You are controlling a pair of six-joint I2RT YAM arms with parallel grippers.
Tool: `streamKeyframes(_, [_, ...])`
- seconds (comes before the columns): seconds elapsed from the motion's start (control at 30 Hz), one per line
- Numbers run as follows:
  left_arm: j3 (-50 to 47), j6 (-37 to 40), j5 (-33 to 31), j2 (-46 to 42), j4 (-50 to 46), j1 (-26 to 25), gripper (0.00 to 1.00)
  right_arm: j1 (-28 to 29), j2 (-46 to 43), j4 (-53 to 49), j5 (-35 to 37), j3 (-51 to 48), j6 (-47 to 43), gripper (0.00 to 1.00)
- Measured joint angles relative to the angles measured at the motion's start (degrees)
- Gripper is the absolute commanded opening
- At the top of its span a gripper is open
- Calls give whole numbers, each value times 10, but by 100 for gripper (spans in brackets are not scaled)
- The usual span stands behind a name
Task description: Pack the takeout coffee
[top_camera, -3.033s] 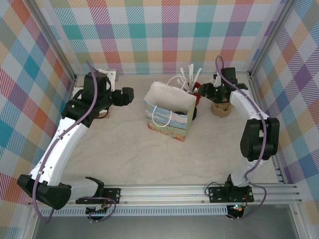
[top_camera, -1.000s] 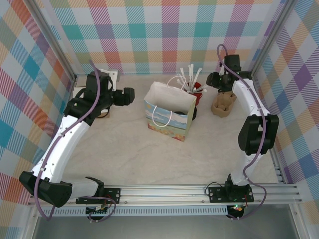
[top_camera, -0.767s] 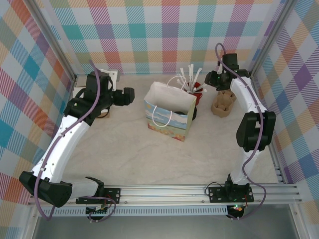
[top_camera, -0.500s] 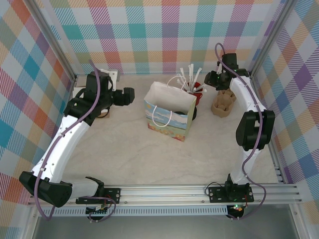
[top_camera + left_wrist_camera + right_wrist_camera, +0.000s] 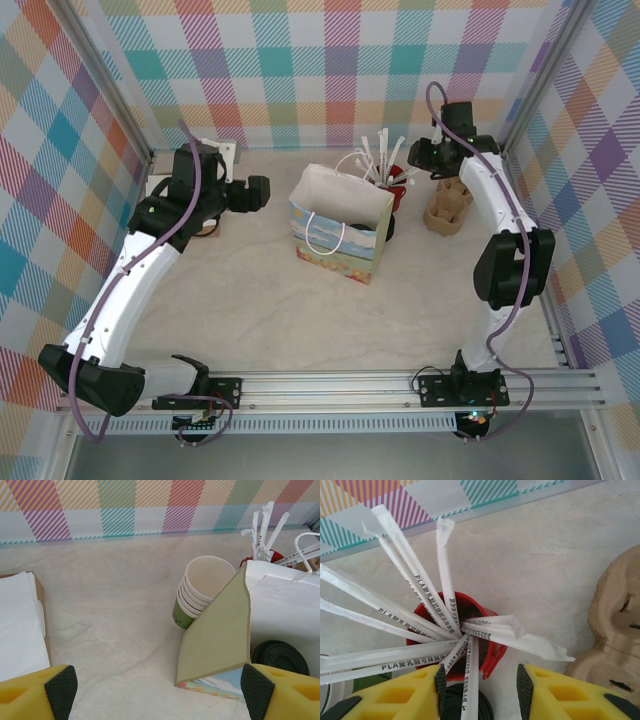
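Observation:
The gift bag (image 5: 335, 235) stands open mid-table, its olive side (image 5: 215, 630) facing my left gripper (image 5: 159, 695), which hangs open to its left (image 5: 258, 192). Inside the bag's mouth a round black lid (image 5: 280, 657) shows. No cup shows under it, so I cannot tell if it is the takeout coffee. My right gripper (image 5: 481, 690) is open at the back right (image 5: 418, 158), over a red cup (image 5: 487, 645) of wrapped straws (image 5: 410, 595). One straw (image 5: 470, 680) lies between its jaws, untouched.
A stack of lidless green cups (image 5: 200, 595) stands behind the bag. Black lids (image 5: 454, 704) sit beside the red cup (image 5: 388, 227). A brown pulp cup carrier (image 5: 447, 208) is at the right, and a napkin box (image 5: 20, 625) at the left.
My right gripper has moved a little up and back by the straw cup, its jaws narrowing a little. The left arm has not moved.

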Motion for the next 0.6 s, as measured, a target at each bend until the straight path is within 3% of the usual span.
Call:
streamKeyframes(0.27, [0, 0, -2, 0, 0, 0, 87, 5, 39, -20, 40, 87, -4, 46])
streamKeyframes(0.6, [0, 2, -8, 0, 0, 0, 88, 4, 96, -48, 46, 125, -11, 44])
